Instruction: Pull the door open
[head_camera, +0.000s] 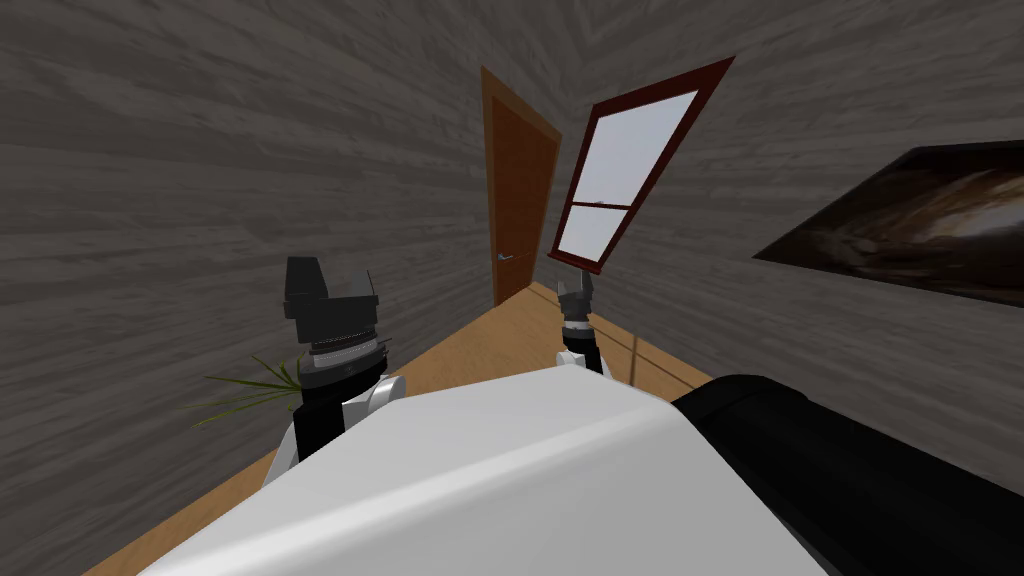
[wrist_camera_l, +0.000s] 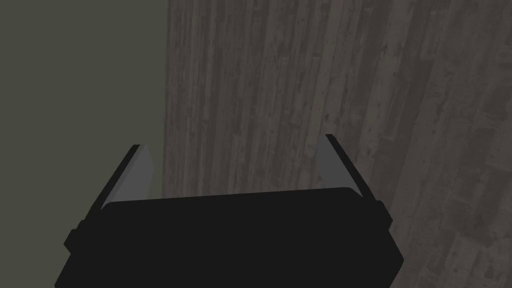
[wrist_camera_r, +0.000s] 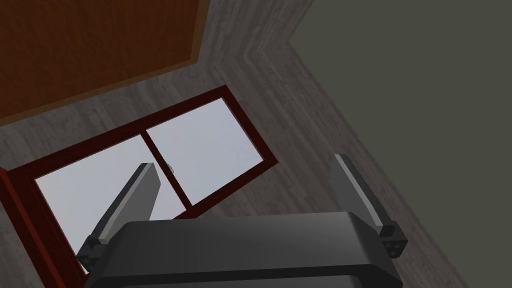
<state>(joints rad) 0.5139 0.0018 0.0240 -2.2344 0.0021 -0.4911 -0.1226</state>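
Note:
A brown door (head_camera: 520, 190) stands closed at the far end of a narrow passage, with a small silver handle (head_camera: 506, 257) on its lower edge side. Part of the same brown door (wrist_camera_r: 95, 45) appears in the right wrist view. My right gripper (head_camera: 577, 287) is raised ahead of me, well short of the door, and its fingers (wrist_camera_r: 137, 192) are open with nothing between them. Held up close to the grey wall on my left, my left gripper (head_camera: 330, 285) is open and empty; its fingers (wrist_camera_l: 142, 167) are spread.
A red-framed window (head_camera: 625, 165) sits on the wall just right of the door. A dark picture (head_camera: 920, 225) hangs on the right wall. A green plant (head_camera: 255, 385) lies low by the left wall. The wooden floor (head_camera: 500, 340) runs to the door.

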